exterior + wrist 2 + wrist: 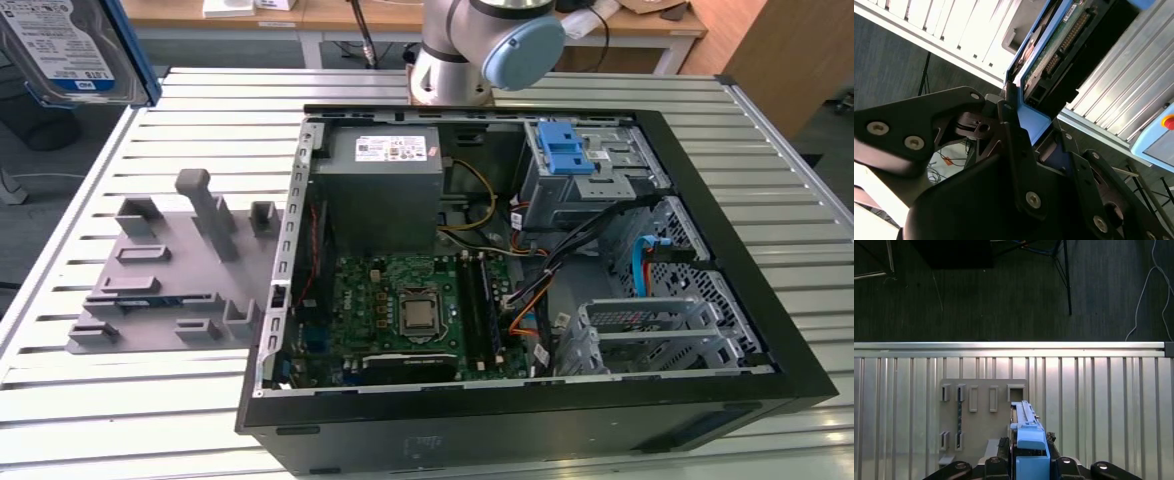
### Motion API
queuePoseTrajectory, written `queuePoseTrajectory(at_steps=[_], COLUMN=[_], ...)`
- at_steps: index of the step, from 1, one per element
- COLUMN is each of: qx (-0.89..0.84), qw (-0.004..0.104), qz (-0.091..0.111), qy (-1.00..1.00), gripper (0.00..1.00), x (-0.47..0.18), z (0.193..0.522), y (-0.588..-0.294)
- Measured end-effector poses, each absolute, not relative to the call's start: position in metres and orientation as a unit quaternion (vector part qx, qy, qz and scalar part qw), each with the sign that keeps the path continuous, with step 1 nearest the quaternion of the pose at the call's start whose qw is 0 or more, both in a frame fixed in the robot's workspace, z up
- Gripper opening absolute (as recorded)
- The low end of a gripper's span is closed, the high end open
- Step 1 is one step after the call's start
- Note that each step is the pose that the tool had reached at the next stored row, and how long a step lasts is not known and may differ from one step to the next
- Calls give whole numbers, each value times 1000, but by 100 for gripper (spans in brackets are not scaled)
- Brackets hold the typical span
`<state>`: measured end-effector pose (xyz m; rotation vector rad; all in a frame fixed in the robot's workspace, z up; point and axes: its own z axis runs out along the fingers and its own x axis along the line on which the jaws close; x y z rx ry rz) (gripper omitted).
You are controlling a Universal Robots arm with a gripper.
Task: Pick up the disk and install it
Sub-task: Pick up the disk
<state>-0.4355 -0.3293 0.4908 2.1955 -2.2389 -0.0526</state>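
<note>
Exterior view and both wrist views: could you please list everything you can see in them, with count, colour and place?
disk: one, silver with a blue carrier frame, raised off the table at the exterior view's upper left
computer case: one, black, open, lying on the table
power-supply box: one, grey, inside the case
motherboard: one, green, inside the case
latch: one, blue on a silver cage, inside the case
fixture plate: one, grey, on the table to the exterior view's left of the case
table: one, silver slats
arm: one, silver with a pale blue cap, at the exterior view's top
claw: one, black, shut on the disk's blue frame
</note>
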Motion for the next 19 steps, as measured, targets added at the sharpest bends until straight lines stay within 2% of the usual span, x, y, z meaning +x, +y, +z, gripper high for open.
queuePoseTrajectory(at_steps=[19], qx=[700], qw=[3], qz=[-17], qy=[-714], gripper=[37], x=[-436], z=[492], y=[-329])
